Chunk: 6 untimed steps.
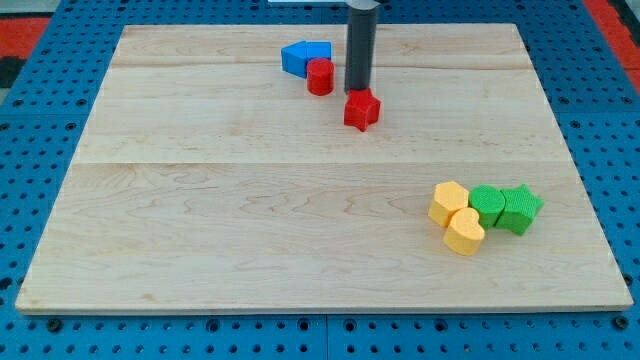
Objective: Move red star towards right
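The red star [362, 110] lies on the wooden board [250, 200] near the view's top centre. My tip [357, 92] sits right at the star's upper edge, touching or nearly touching it. The dark rod rises straight up out of the view's top. A red cylinder [320, 77] stands to the star's upper left, and a blue block [302, 56] of angular shape lies just behind the cylinder.
At the view's lower right there is a cluster: a yellow hexagonal block [449, 202], a yellow rounded block [464, 231], a green rounded block [488, 204] and a green block [520, 209]. A blue pegboard [40, 140] surrounds the board.
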{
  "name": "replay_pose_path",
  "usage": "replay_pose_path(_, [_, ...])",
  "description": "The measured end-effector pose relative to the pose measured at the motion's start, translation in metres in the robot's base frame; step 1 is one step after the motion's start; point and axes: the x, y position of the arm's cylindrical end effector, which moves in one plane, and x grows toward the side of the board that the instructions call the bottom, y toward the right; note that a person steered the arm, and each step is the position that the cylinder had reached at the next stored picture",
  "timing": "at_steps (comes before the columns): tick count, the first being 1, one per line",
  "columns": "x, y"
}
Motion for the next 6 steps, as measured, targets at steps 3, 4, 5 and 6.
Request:
replay_pose_path(3, [0.040, 0.024])
replay_pose_path(4, [0.039, 0.084])
replay_pose_path(5, [0.032, 0.077])
replay_pose_path(6, [-0.018, 0.075])
